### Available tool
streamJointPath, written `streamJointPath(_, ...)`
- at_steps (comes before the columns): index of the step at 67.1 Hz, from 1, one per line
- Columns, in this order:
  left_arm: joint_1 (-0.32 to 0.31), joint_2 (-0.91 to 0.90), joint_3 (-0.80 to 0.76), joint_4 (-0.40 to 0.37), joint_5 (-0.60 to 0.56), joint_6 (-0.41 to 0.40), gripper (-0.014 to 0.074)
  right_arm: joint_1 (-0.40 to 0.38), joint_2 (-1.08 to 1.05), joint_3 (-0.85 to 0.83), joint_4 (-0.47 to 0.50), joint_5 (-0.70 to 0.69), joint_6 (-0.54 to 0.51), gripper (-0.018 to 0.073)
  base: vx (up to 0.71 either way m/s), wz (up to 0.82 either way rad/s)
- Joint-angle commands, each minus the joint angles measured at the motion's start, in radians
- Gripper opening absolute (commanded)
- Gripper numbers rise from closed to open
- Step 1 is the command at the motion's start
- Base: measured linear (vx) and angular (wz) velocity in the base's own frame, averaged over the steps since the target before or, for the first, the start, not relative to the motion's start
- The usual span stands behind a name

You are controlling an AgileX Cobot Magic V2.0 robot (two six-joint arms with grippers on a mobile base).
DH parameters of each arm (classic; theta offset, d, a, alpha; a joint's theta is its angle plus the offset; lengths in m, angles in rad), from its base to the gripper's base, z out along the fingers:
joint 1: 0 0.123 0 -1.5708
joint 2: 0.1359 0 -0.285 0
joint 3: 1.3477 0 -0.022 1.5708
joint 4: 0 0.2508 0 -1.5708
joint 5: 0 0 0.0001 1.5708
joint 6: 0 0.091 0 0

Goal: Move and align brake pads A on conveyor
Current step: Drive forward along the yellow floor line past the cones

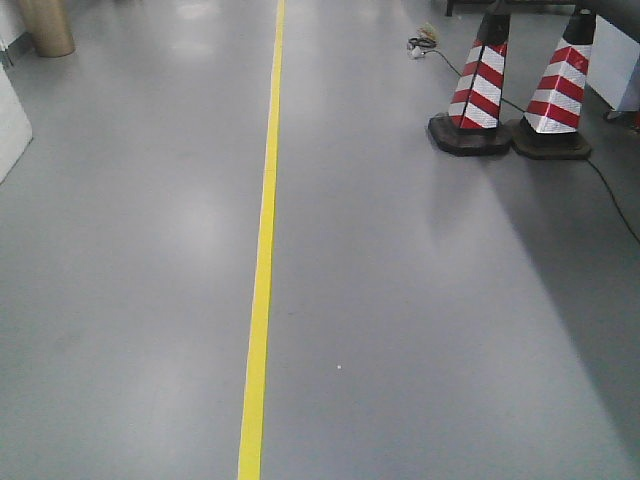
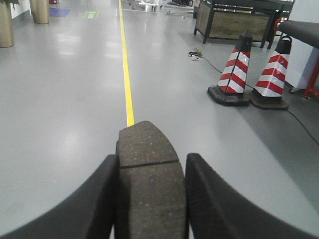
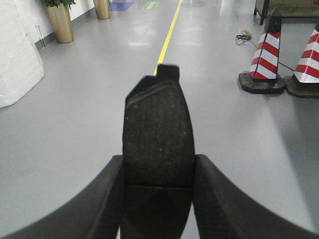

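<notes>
In the left wrist view my left gripper (image 2: 152,164) is shut on a brake pad A (image 2: 149,174), a dark grey oblong with a thin groove across it, sticking forward between the black fingers (image 2: 94,199). The right wrist view shows my right gripper (image 3: 158,167) shut on another brake pad A (image 3: 158,134), its end tab pointing away from me. Both pads are held above a grey floor. The end of the conveyor is in view at the top right of the left wrist view. Neither gripper appears in the front view.
A yellow floor line (image 1: 262,260) runs ahead. Two red-and-white striped cones (image 1: 482,90) (image 1: 560,95) stand at the right with a black cable (image 1: 600,180) beside them. A dark bench (image 2: 239,20) stands further back, and brass planters (image 3: 61,22) at the left.
</notes>
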Motion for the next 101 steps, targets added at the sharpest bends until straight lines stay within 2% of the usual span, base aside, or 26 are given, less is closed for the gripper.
streamJointPath(1,0.0,0.003,-0.03,-0.009,-0.093,-0.009,-0.0006,-0.001,0.011,-0.028,-0.016,-0.092,-0.004,-0.0004,0.69,-0.02)
streamJointPath(101,0.0,0.004,-0.03,-0.009,-0.094,-0.009,-0.0006,-0.001,0.011,-0.028,-0.016,-0.09,-0.004,-0.0004,0.71,0.0)
